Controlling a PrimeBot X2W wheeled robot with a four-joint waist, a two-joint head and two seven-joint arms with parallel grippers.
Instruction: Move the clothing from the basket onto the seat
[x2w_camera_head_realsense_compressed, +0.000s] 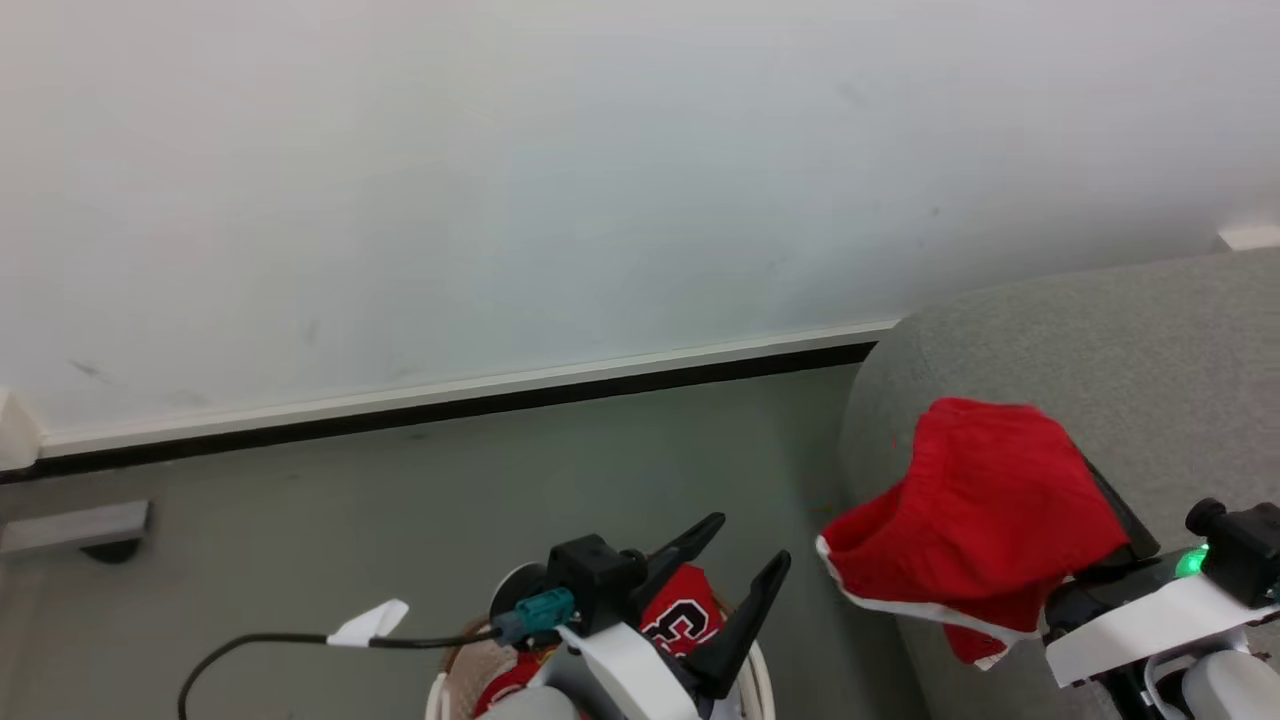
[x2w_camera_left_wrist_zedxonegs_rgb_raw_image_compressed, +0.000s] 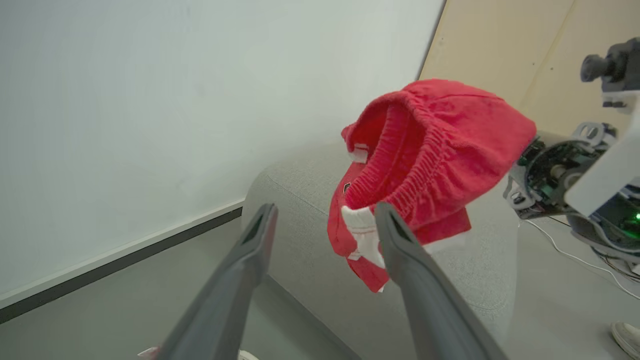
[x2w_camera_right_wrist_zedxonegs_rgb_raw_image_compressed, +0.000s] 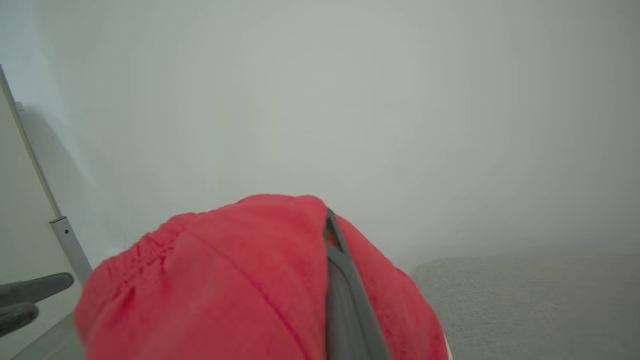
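On grey floor, basket holds jersey; left fingers spread, right fingers pinch shorts.

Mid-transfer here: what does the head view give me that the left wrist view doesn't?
Head view: the basket beneath the open left claw, the numbered jersey inside it. Left wrist view: the red shorts' elastic waistband, a tan panel, a shoe on the floor. Both: the red shorts hanging from the right claw at the grey seat's edge.
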